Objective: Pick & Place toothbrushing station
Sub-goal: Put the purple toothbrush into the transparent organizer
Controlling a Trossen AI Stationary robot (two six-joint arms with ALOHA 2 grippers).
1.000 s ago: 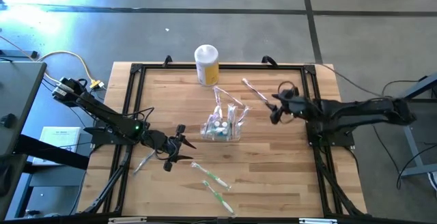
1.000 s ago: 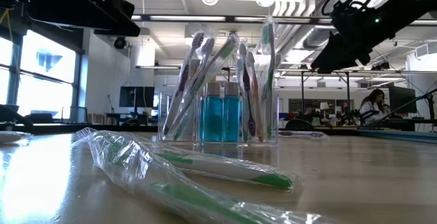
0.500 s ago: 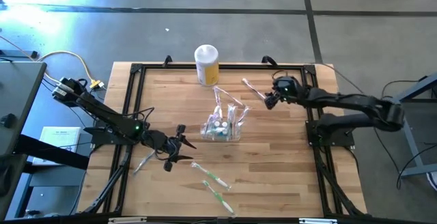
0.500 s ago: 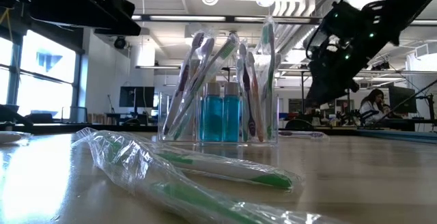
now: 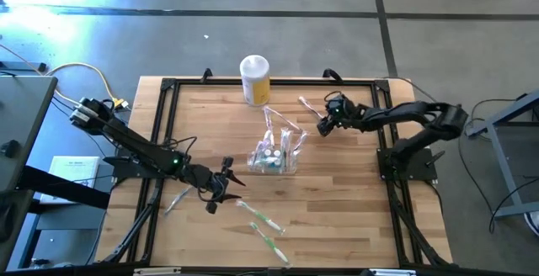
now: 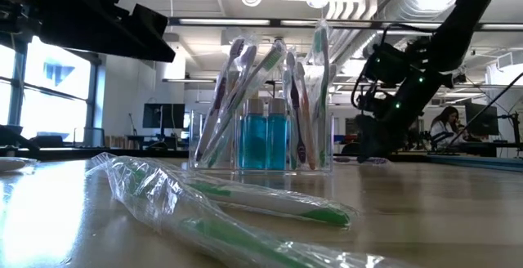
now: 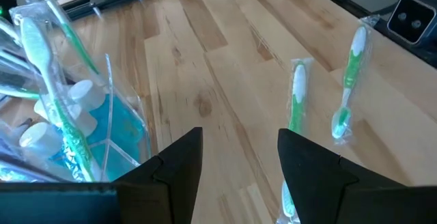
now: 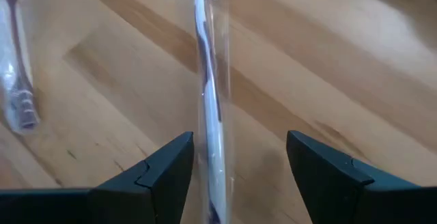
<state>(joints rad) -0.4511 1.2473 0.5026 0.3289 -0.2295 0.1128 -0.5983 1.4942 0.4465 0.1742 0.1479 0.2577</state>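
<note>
Reaching for a pickup | right gripper [image 8: 235, 173] spread over wrapped toothbrush [image 8: 208, 115] near table's [image 5: 337, 225] far edge | left gripper [image 7: 235, 166] spread, waiting | next: lower, pinch.

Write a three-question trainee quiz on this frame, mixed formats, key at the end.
1. True or false: the right gripper straddles a wrapped toothbrush with open jaws.
2. What stands behind the toothbrushing station, at the table's far edge? A) a yellow canister B) a mug C) a box
3. Fill in: the two loose wrapped toothbrushes near the left gripper have ___ handles.

Key: 1 true; 2 A, the yellow canister; 3 green.
</note>
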